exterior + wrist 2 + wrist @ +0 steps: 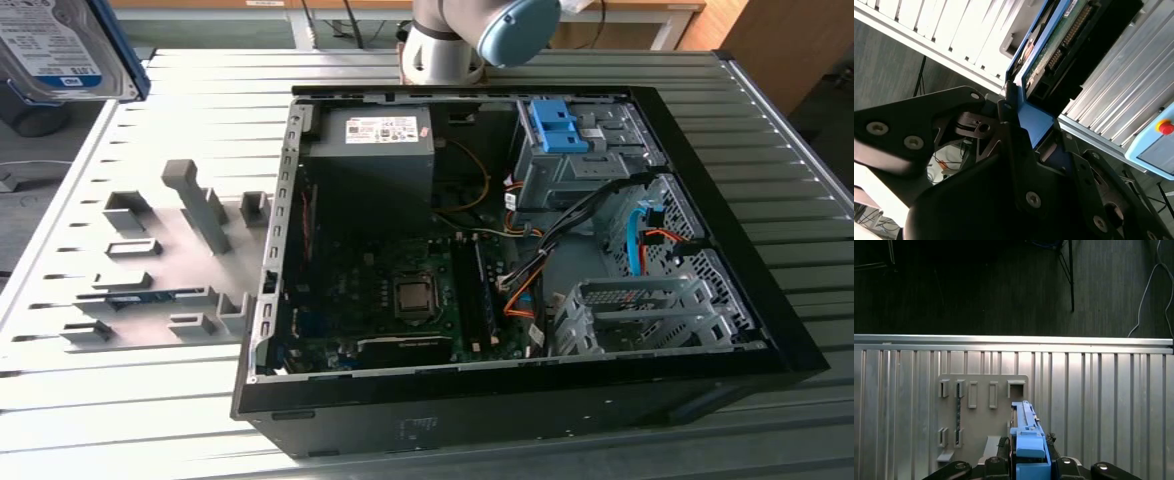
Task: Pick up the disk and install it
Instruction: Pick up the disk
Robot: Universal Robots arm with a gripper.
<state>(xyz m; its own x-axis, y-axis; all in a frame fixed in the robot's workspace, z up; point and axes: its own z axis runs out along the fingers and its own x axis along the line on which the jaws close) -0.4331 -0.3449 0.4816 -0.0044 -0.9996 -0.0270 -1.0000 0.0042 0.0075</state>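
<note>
Remote session: my gripper (1029,467) is pressed onto the blue frame of the disk (1026,427), a finger (1010,132) on either side, as both wrist views show. The disk hangs edge-down, clear of the bench (801,140), above the grey holder plate (984,390) near the bench edge on the exterior view's left. The open computer case (507,420) sits well apart, toward the bench's middle. I judge the carry to be the step in hand. Doing it well means keeping the pinch square on the plastic frame, travelling level and slowly, passing high over the case wall, and staying off the loose cables (627,245) that cross beside the drive cages (641,315).
</note>
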